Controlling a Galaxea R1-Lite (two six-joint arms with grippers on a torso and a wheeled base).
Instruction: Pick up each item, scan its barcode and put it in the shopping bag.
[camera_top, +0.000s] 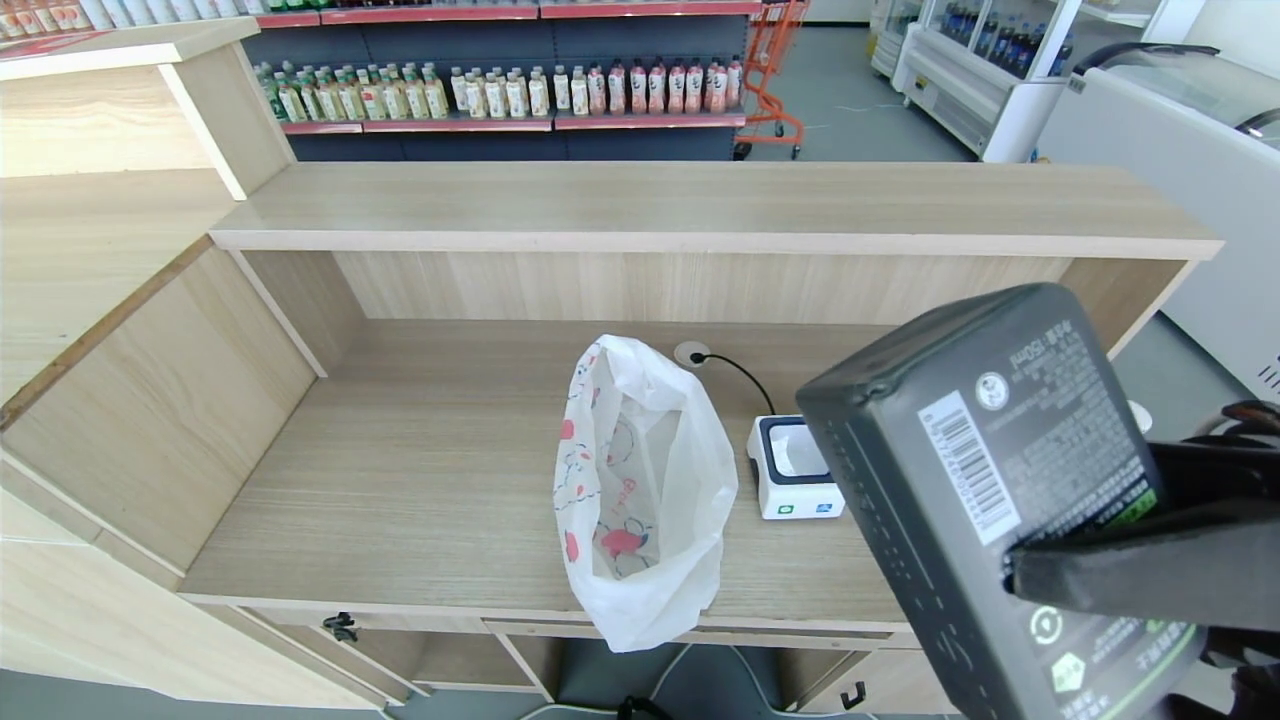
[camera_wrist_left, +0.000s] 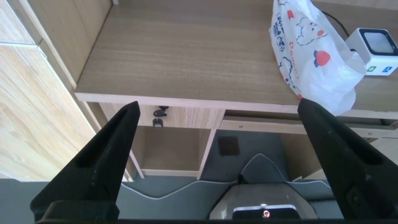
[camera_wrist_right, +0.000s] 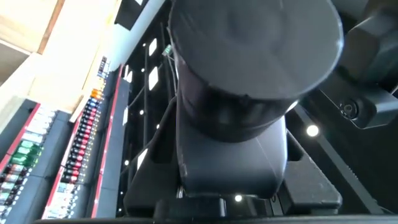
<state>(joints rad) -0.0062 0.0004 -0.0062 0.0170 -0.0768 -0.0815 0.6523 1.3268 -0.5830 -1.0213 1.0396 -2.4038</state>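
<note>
A dark grey carton (camera_top: 990, 480) with a white barcode label is held high and close to the head camera, over the counter's right end. My right gripper (camera_top: 1090, 572) is shut on it, one black finger lying across its labelled face. The carton (camera_wrist_right: 249, 81) also shows in the right wrist view. A white plastic shopping bag (camera_top: 640, 490) with red prints stands open on the counter's middle, with a small white scanner (camera_top: 792, 468) just to its right. Above the counter's front edge, to the left of the bag (camera_wrist_left: 311, 56), my left gripper (camera_wrist_left: 217, 162) hangs open with nothing in it.
The wooden counter (camera_top: 420, 470) has a raised back ledge and a side wall on the left. A black cable (camera_top: 735, 375) runs from the scanner to a hole at the back. Drink shelves and freezers stand beyond.
</note>
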